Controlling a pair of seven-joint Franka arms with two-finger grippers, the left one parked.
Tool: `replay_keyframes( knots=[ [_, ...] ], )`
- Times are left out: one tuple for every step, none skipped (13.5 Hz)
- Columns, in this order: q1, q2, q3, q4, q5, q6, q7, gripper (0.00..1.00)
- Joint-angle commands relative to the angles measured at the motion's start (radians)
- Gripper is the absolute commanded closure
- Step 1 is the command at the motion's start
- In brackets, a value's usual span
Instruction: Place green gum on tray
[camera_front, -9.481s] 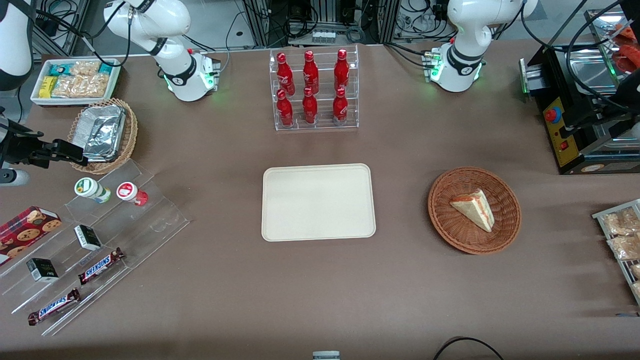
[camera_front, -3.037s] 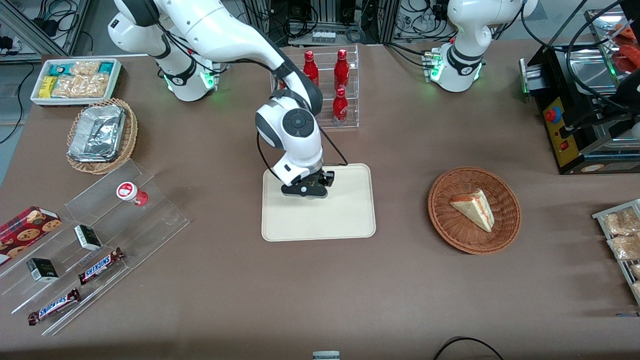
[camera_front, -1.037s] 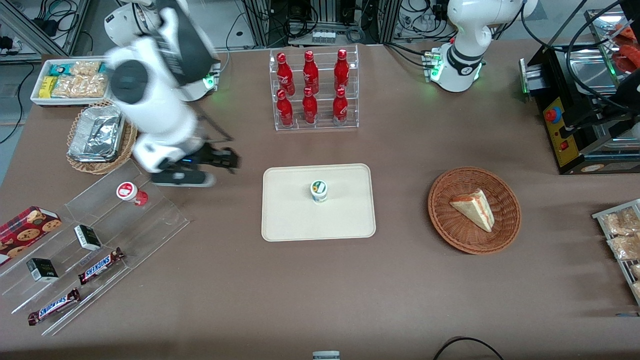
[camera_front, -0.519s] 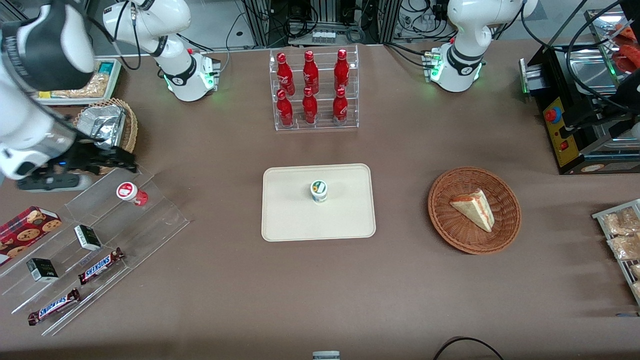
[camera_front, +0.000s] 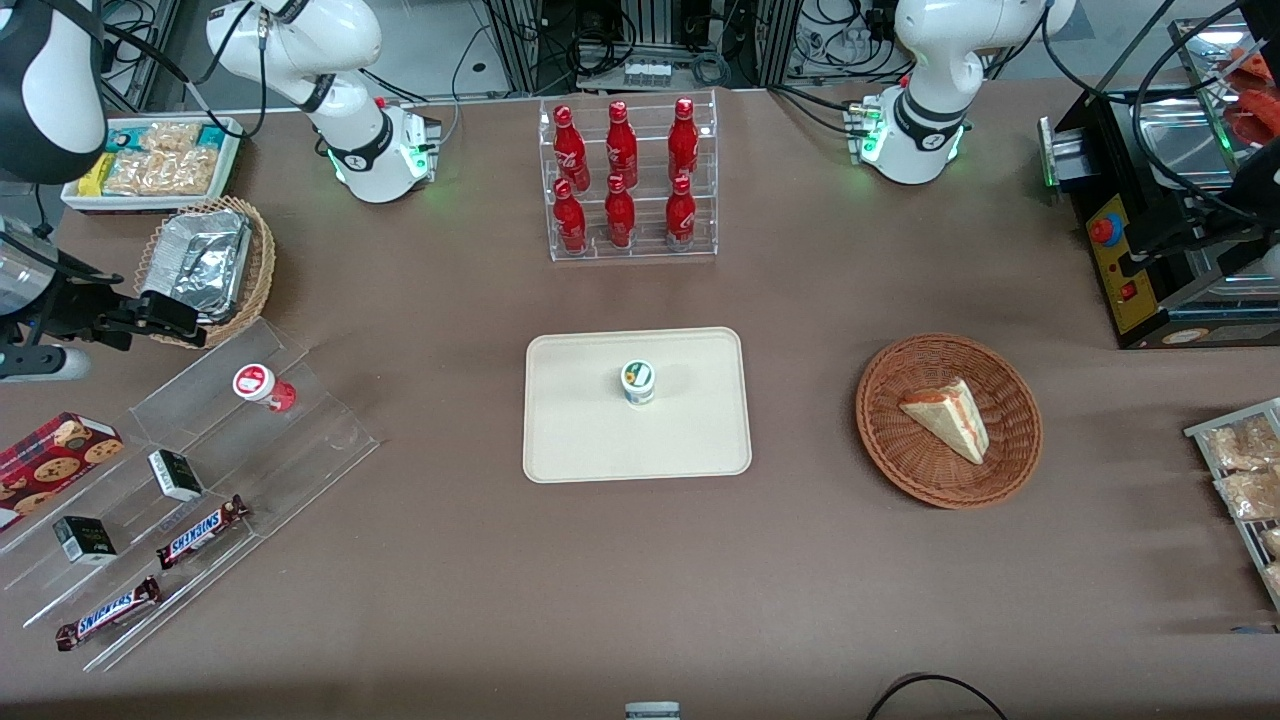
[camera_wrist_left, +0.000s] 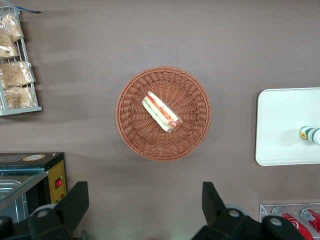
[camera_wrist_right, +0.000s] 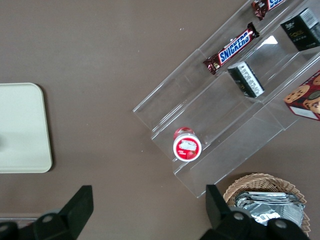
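The green gum (camera_front: 638, 382), a small white canister with a green label, stands upright near the middle of the cream-beige tray (camera_front: 600, 445). It also shows in the left wrist view (camera_wrist_left: 311, 134) on the tray (camera_wrist_left: 280, 125). My gripper (camera_front: 175, 316) is open and empty. It hangs far off toward the working arm's end of the table, beside the foil basket and above the clear stepped stand. In the right wrist view the gripper (camera_wrist_right: 147, 202) has its fingers wide apart over bare table; a corner of the tray (camera_wrist_right: 22, 130) shows there, but the gum does not.
A red-lidded gum canister (camera_front: 262, 386) (camera_wrist_right: 187, 146) stands on the clear stepped stand (camera_front: 300, 440) with Snickers bars (camera_front: 200, 531) and small dark boxes. A foil-lined basket (camera_front: 205, 265), a white snack tub (camera_front: 150, 160), a red-bottle rack (camera_front: 625, 180) and a sandwich basket (camera_front: 948, 420) surround the tray.
The green gum went from the stepped stand to the tray and was let go. Since then my gripper has pulled away toward the working arm's end of the table; the gum has stayed put.
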Motion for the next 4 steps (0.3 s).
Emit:
replay_keyframes(
  knots=[
    [-0.041, 0.019, 0.03, 0.048, -0.016, -0.033, -0.009, 0.0],
    [-0.041, 0.019, 0.03, 0.049, -0.014, -0.036, -0.01, 0.0],
    [-0.041, 0.019, 0.029, 0.051, -0.014, -0.05, -0.012, 0.0],
    [-0.039, 0.022, 0.029, 0.061, -0.016, -0.053, -0.009, 0.0]
  ],
)
